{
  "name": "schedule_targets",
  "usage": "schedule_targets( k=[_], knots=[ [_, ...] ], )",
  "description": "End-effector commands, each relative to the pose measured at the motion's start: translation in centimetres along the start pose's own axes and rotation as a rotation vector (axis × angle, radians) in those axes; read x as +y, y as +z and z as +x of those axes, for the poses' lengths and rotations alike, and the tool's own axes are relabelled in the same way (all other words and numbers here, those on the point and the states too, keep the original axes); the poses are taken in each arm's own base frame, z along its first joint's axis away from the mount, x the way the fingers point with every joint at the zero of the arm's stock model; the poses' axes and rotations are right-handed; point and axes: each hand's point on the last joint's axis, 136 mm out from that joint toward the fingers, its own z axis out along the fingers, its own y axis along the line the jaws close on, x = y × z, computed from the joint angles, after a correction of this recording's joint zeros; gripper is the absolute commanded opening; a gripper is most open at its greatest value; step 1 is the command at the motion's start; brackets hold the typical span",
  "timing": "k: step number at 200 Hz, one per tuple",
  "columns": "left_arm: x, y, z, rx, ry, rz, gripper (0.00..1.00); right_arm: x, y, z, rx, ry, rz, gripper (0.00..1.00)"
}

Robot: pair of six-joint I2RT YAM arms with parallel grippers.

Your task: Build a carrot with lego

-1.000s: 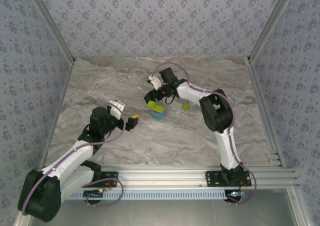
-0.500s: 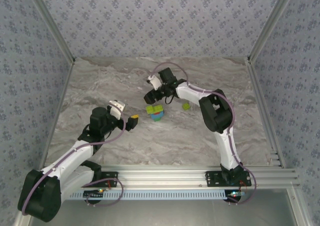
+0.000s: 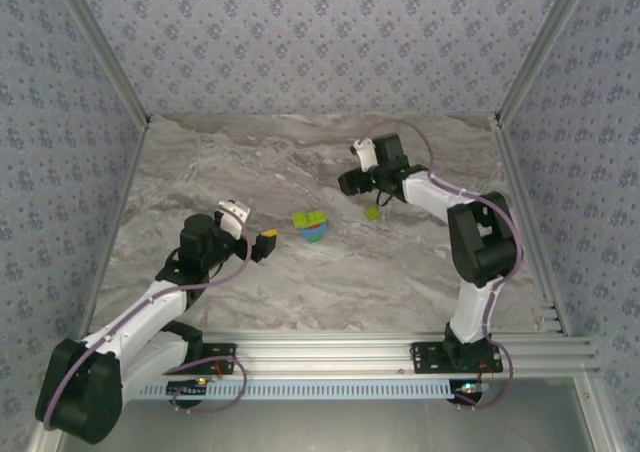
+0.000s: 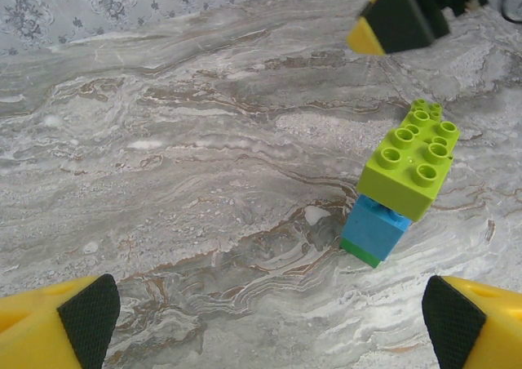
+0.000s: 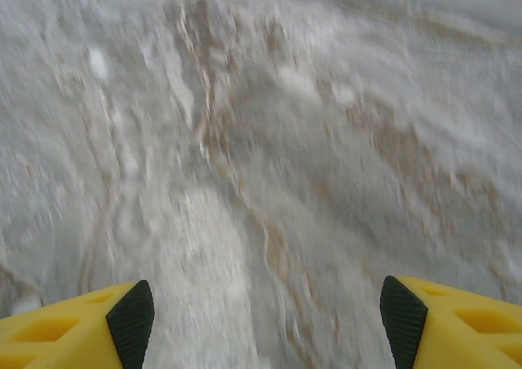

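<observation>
— Where is the carrot?

— The carrot lies near the middle of the table, well apart from every edge. From the left wrist, the carrot is a yellow-green brick on top of a light blue one, with a strip of green below.

— And the pincers?

— The left gripper sits on the left of the carrot and near it. Its jaws are spread wide with nothing between them. The right gripper hangs toward the far edge, right of centre. Its fingers are parted over blurred bare marble and hold nothing.

— Any loose pieces?

— One loose yellow-green brick lies just on the near side of the right gripper, apart from the carrot.

— Room to move?

— There is a bare surface toward the far-left corner, along the near edge and toward the right edge. Patterned walls close off the left, far and right edges.
</observation>
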Motion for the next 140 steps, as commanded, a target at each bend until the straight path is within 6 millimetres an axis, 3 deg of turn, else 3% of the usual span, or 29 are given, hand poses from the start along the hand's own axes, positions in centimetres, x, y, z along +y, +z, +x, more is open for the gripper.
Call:
schedule_targets(
  k=[1, 34, 78, 140],
  knots=[
    [0.1, 0.1, -1.6, -0.032, -0.01, 0.008, 0.98, 0.0, -0.8, 4.7, 0.113, 0.023, 0.048, 0.78],
    [0.1, 0.2, -1.6, -0.032, -0.011, 0.009, 0.97, 0.1, -1.5, 7.6, 0.179, 0.029, 0.087, 0.78],
    [0.0, 0.3, -1.6, -0.028, -0.015, 0.015, 0.97, -0.4, -0.8, 10.3, 0.228, 0.079, 0.105, 0.77],
    [-0.1, 0.6, -1.4, -0.02, -0.02, 0.026, 0.98, -1.2, -1.2, 10.8, 0.201, 0.124, 0.152, 0.76]
  ],
)
